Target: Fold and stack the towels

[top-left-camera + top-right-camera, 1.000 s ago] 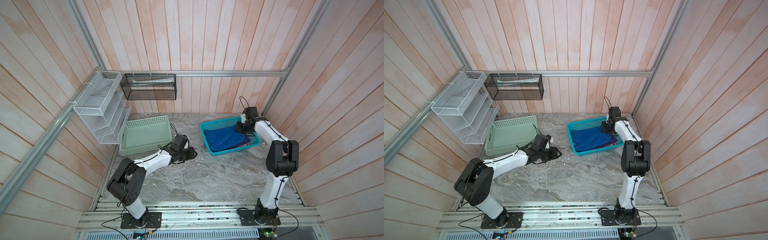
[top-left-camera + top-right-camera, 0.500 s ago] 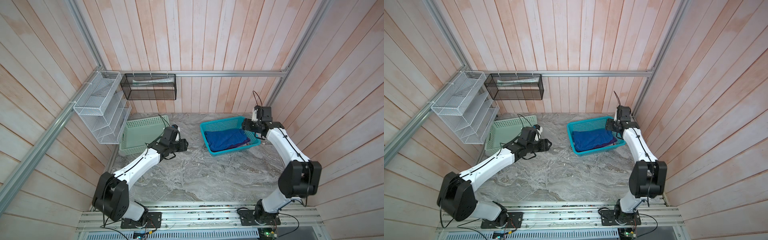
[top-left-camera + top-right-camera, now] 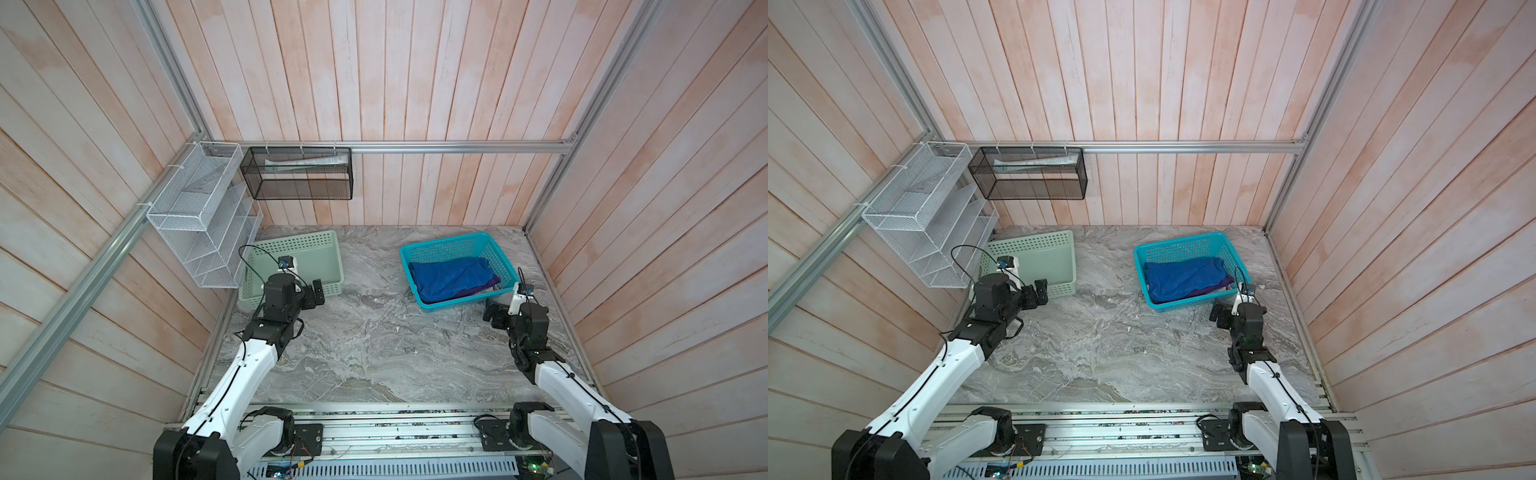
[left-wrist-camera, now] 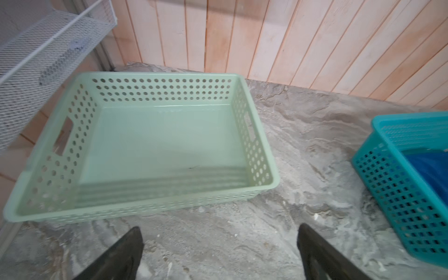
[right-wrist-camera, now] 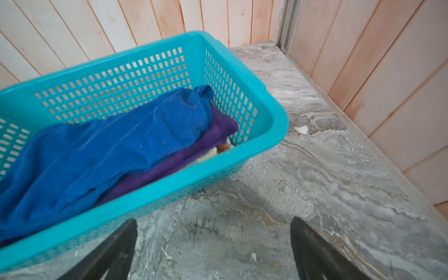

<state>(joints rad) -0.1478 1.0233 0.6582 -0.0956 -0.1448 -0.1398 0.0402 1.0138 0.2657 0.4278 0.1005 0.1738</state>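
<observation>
In both top views the teal basket (image 3: 457, 302) stands at about 1 o'clock from the centre of the table (image 3: 374, 345), and the mint-green basket (image 4: 164, 89) stands at about 10 o'clock. All visible towels lie in the teal basket. The blue towel (image 5: 109, 150) is on top, somewhat rumpled, and rests directly on the purple towel (image 5: 194, 155). A pale-yellow edge (image 5: 208, 154) and an orange scrap (image 5: 223, 146) show beneath the purple one at the basket corner; how well these lower pieces are folded cannot be determined. No towel lies on the table or in the mint-green basket. The left gripper (image 4: 219, 226) has its jaws spread wide and holds nothing; it is positioned just beside the mint-green basket at about 6 o'clock. The right gripper (image 5: 213, 219) is likewise spread and empty, just beside the teal basket at about 5 o'clock. Assessment: folding and stacking appear complete or nearly so. The only possible remaining step is to straighten the blue towel.
</observation>
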